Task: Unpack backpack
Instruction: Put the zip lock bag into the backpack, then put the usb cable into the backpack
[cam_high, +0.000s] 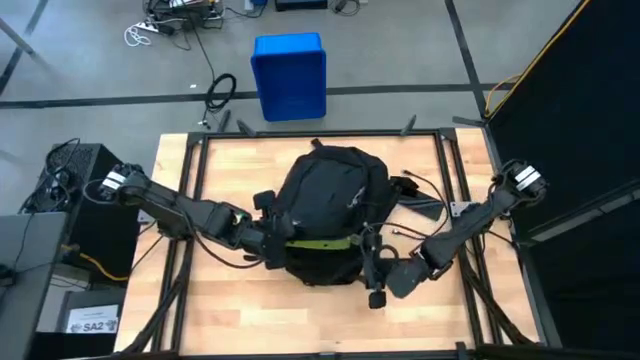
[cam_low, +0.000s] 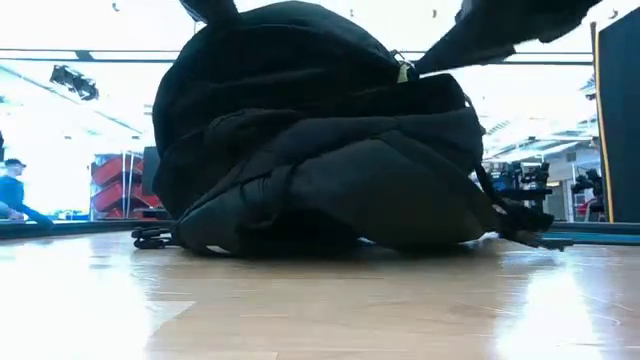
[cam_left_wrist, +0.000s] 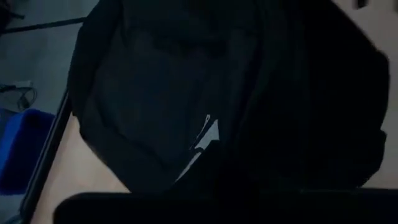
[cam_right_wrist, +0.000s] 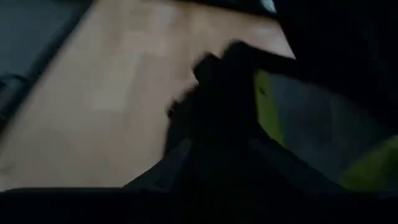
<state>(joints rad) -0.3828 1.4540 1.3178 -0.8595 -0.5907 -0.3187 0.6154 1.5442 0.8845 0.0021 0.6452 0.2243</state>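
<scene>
You've got one backpack (cam_high: 328, 205) sitting mid-table (cam_high: 230, 330), and both pincers are in on its near edge. Your left gripper (cam_high: 268, 243) is pressed up against the bag's side, with the bulk of the pack just ahead of it; I can't tell how far its fingers are parted or whether they hold fabric — its wrist view is all dark cloth and one pale stripe (cam_left_wrist: 208, 134). Your right gripper (cam_high: 381, 272) sits at the opposite corner, right beside a yellow-green lining (cam_right_wrist: 266, 106) showing along the mouth; its fingers can't be read either. Progress, as I judge it: early. That strip of lining suggests the opening is parted a little, yet nothing unpacked lies on the wood. Count so far — one backpack, two arms, zero items out, and one blue bin (cam_high: 290, 75) off the table beyond the bag
</scene>
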